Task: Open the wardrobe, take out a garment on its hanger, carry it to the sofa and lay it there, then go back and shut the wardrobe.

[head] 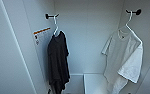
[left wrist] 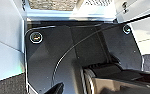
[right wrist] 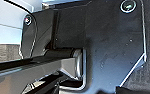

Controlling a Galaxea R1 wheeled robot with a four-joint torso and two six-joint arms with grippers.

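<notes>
The wardrobe stands open before me in the head view, its white interior showing. On the right side the garment, a white short-sleeved shirt, hangs long and loose on its thin white hanger, whose hook rests over a black hook on the right wall. The sofa is out of view.
A black shirt hangs on another white hanger from a black hook on the left wall, beside a white label with an orange stripe. A low white shelf lies at the wardrobe's bottom. The wrist views show white panels and grey carpet.
</notes>
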